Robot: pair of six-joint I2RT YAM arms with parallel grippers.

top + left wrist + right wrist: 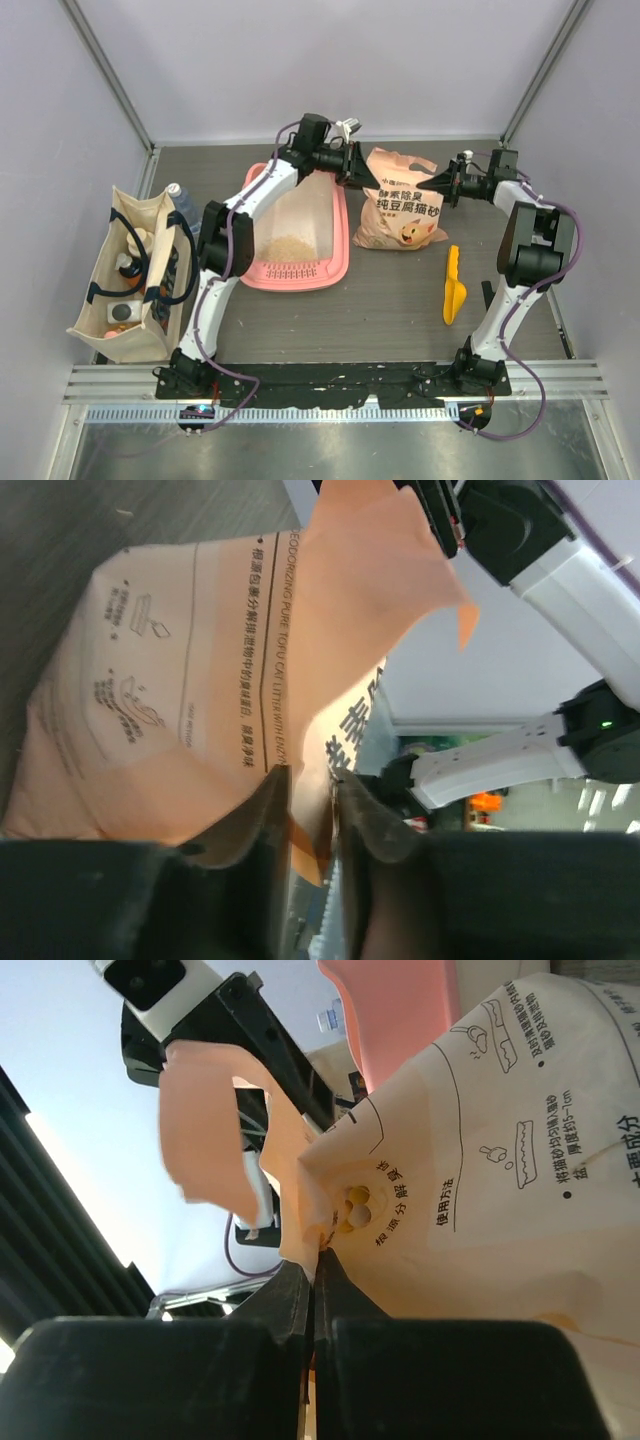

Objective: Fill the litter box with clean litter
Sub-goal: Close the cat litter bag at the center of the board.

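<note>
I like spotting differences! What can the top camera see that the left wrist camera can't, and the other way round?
Only the top view shows the pink plastic litter box with a small tan pile of litter granules, the yellow-orange plastic scoop and the beige fabric tote bag. Only the left wrist view shows the little drawings and fine print on the peach plastic litter bag, and the left pincer slightly open around its edge up close. Both show that bag and the right arm reaching to it.
</note>
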